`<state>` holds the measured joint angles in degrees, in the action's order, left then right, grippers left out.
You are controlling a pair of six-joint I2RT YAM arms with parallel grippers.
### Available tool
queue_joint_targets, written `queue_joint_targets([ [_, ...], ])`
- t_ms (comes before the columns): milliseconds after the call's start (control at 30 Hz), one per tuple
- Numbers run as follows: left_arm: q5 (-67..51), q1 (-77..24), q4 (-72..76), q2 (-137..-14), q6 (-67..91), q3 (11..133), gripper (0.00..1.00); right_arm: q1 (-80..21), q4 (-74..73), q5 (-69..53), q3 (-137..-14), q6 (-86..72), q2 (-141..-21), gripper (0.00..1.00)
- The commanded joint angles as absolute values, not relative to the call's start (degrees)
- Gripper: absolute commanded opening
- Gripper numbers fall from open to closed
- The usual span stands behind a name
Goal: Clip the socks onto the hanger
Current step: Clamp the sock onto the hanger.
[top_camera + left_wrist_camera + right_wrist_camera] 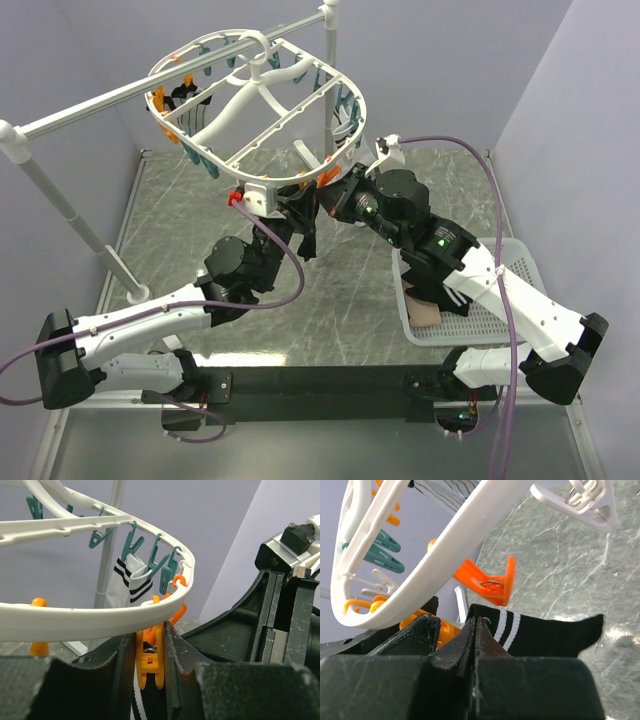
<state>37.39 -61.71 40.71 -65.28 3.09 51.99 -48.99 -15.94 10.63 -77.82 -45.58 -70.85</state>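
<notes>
— What are you holding on the left?
— My left fingers (120, 667) pinch an orange clip (150, 666) on the hanger's (75, 621) near rim.
— And on the right?
— My right fingers (454, 646) press together on a black sock's (545, 636) cuff, just under that rim, above the table's (190, 235) middle.

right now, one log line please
left gripper: shut on orange clip | right gripper: shut on black sock | hanger: on rail

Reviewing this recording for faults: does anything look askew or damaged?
The hanger looks tilted on the rail, near rim lower, where the left gripper pinches an orange clip. The right gripper holds a black striped sock. Nothing looks broken.
</notes>
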Motion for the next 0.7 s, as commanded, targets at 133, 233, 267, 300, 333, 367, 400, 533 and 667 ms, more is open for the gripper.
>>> queue_joint_targets([
  [133, 37.62, -63.98, 42.8, -66.88, -2.54, 52.56, 0.17, -49.66, -14.77, 12.22, -81.12, -45.88, -70.05, 0.0],
  [233, 38.23, -64.42, 43.68, -66.89, -4.83, 52.3, 0.17, -49.66, -15.38, 12.13, -81.74, -45.62, -70.14, 0.0],
  [267, 38.23, -64.51, 43.94, -66.71, -5.97, 52.03, 0.17, -49.66, -15.47, 12.13, -81.91, -45.79, -70.14, 0.0],
  [300, 38.15, -64.69, 44.64, -66.62, -6.5, 51.86, 0.17, -49.66, -15.56, 11.95, -82.18, -45.79, -70.22, 0.0],
  [333, 38.06, -64.6, 44.91, -66.45, -6.94, 51.51, 0.17, -49.66, -15.56, 11.95, -82.26, -45.79, -70.14, 0.0],
  [367, 37.88, -64.69, 45.26, -66.18, -7.73, 51.07, 0.17, -49.66, -15.64, 11.87, -82.44, -45.88, -70.14, 0.0],
  [400, 37.71, -64.6, 45.61, -66.09, -8.0, 50.8, 0.17, -49.66, -15.82, 11.95, -82.88, -46.05, -70.31, 0.0],
  [533, 36.39, -64.69, 45.44, -65.83, -7.82, 50.36, 0.17, -49.66, -15.82, 11.51, -83.67, -46.23, -70.49, 0.0],
  [667, 36.04, -64.69, 44.57, -66.01, -6.07, 50.36, 0.18, -49.66, -15.73, 10.9, -83.85, -46.41, -70.84, 0.0],
])
